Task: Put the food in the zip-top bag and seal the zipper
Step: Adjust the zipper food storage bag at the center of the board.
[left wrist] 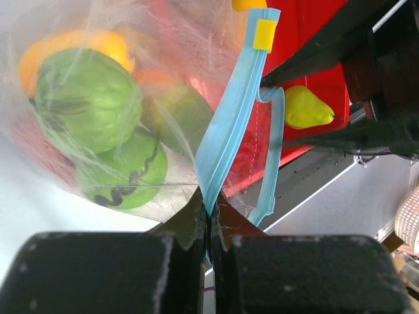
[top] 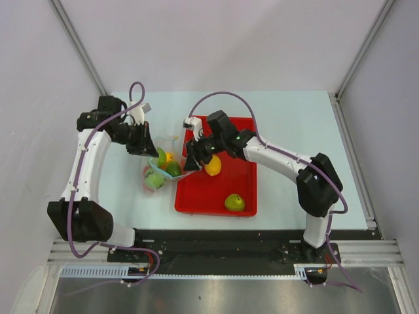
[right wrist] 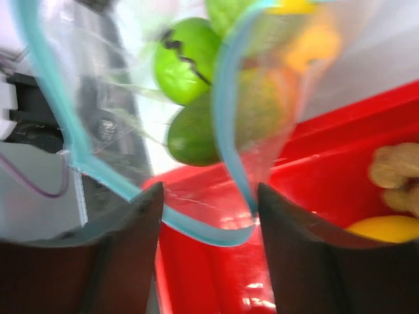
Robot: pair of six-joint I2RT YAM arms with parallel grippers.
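Two round green toy fruits (left wrist: 85, 98) spotted inside the clear floppy plastic zip-top bag (top: 154, 175), packed together with an orange-green toy mango (right wrist: 196, 131) and an orange-yellow piece (left wrist: 105, 42). Found the bag left of the middle of the pale blue desk (top: 294, 118), its mouth turned toward the red rectangular plastic tray (top: 239, 173) and reaching that tray's left rim. Saw the left gripper (left wrist: 208, 219) clenched on the light-blue plastic zipper strip (left wrist: 232, 124), jaws pressed together with the strip pinched between them and a small yellow slider tab (left wrist: 264, 34) farther along it. Found the right gripper (right wrist: 208, 216) released, jaws spread wide at the bag's mouth, a loop of the strip sagging between the two dark fingers (right wrist: 124, 248); mouth gaping, strip unsealed there. Counted on the tray: a yellow toy lemon (top: 213, 165) just beside the right gripper, small brown toy nuts (right wrist: 396, 171) near the lemon, and a yellow-green toy pear (top: 234, 202) toward the tray's corner nearest the desk's front edge, well apart from the bag
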